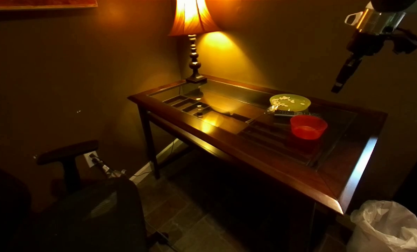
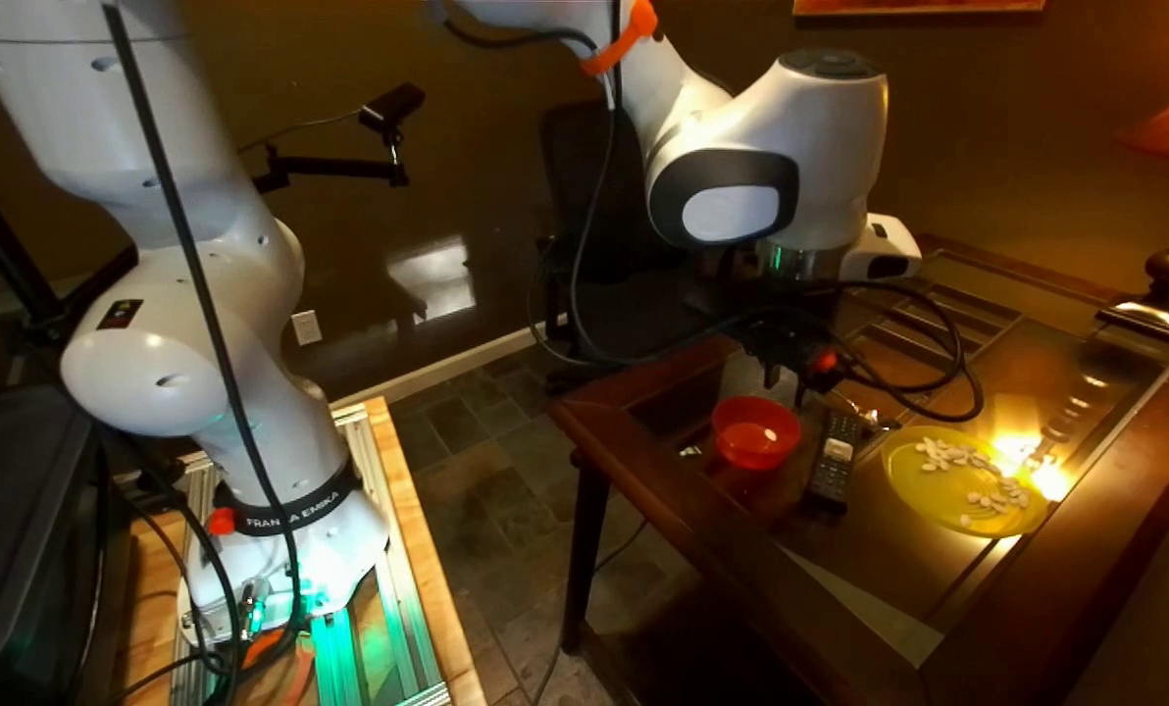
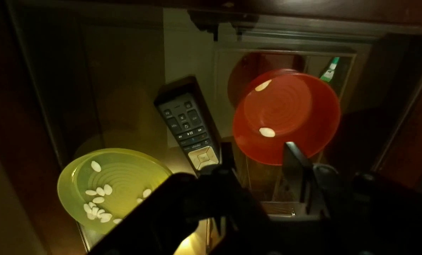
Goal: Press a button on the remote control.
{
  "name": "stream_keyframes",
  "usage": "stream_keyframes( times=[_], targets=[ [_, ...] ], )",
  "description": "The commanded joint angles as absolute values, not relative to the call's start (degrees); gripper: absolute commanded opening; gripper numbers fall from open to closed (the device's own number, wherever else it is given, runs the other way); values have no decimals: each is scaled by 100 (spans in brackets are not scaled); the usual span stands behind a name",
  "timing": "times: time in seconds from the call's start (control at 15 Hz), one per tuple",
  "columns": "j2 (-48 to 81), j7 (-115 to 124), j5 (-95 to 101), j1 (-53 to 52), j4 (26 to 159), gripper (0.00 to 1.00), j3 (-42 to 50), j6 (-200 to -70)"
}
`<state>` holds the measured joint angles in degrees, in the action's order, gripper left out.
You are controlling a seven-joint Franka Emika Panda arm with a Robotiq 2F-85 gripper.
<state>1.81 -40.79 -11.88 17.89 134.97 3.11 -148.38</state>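
In wrist view, remote (image 3: 190,130) points lengthwise up-left.

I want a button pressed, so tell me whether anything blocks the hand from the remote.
Nothing visible stands between the hand and the remote; the red bowl sits beside the remote, not over it.

"How is the desk (image 1: 250,153) viewed?"

"In an exterior view it is looked down on from well off, with the lamp (image 1: 193,28) faced. In an exterior view it is seen from nearer, with the robot's base (image 2: 305,544) at left."

"The wrist view?"

"Aimed steeply down, from close above."

"What is shared?"

"The remote (image 2: 835,463) and bowl (image 1: 309,134), in both exterior views."
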Motion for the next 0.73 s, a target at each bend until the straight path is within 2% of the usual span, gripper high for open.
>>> stream_keyframes(
  times=[0.0, 0.27, 0.33, 0.47, 0.67],
  targets=[
    [-391, -3546, -982, 1494, 13778, 73, 638, -14231],
    [-413, -3255, -1296, 1293, 13594, 99, 816, -13414],
    [-313, -3343, -1142, 1285, 13595, 83, 870, -13694],
    [-336, -3303, -1158, 1233, 13595, 98, 891, -13577],
    [-336, -3288, -1162, 1220, 13595, 99, 893, -13555]
  ],
)
